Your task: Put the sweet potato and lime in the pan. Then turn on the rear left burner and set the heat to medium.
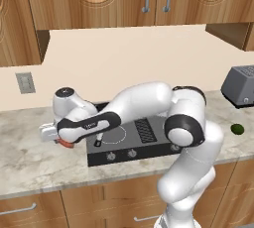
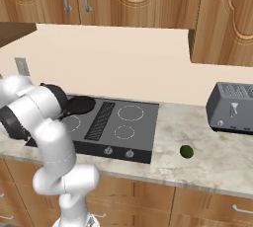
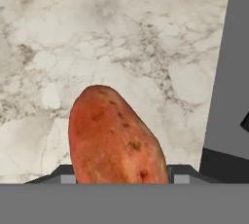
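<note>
We see the sweet potato (image 3: 115, 138) seated between our gripper's (image 3: 121, 177) dark finger tips, the jaws closed on its two sides, above the marbled counter (image 3: 97, 38) just beside the cooktop's (image 3: 228, 96) dark edge. From the left base view the gripper (image 1: 67, 142) hangs low over the counter, left of the cooktop, an orange-red bit showing beneath it. The pan (image 2: 81, 104) sits on the cooktop's rear left. The lime (image 2: 186, 151) lies on the counter right of the cooktop, near the toaster (image 2: 232, 107).
</note>
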Available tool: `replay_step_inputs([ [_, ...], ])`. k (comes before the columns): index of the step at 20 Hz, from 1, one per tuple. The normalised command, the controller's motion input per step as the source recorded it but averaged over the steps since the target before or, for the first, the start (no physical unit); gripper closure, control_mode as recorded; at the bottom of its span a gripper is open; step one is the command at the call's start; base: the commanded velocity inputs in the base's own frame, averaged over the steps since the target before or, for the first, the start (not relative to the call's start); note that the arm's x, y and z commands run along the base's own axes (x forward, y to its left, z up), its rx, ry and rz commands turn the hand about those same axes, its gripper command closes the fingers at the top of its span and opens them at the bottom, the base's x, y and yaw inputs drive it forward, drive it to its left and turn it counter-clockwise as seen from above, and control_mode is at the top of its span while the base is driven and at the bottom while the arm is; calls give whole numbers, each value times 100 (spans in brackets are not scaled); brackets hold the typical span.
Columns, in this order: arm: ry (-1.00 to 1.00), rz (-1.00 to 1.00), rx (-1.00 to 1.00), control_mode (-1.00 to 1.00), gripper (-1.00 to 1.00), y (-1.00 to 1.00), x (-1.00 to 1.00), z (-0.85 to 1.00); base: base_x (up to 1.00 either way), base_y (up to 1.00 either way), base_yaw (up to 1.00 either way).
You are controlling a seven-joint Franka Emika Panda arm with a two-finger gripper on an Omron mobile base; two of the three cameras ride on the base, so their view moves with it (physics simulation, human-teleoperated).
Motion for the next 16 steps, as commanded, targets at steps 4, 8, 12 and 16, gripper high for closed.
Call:
replay_step_inputs([
  [4, 0, 4, 0, -100, 100, -59, 25, 32, 0, 0, 0],
  [8, 0, 6, 0, -100, 100, -53, 40, 43, 0, 0, 0],
  [12, 0, 5, 0, -100, 100, -47, 77, 19, 0, 0, 0],
  [16, 0, 0, 0, -100, 100, -48, 100, 0, 0, 0, 0],
])
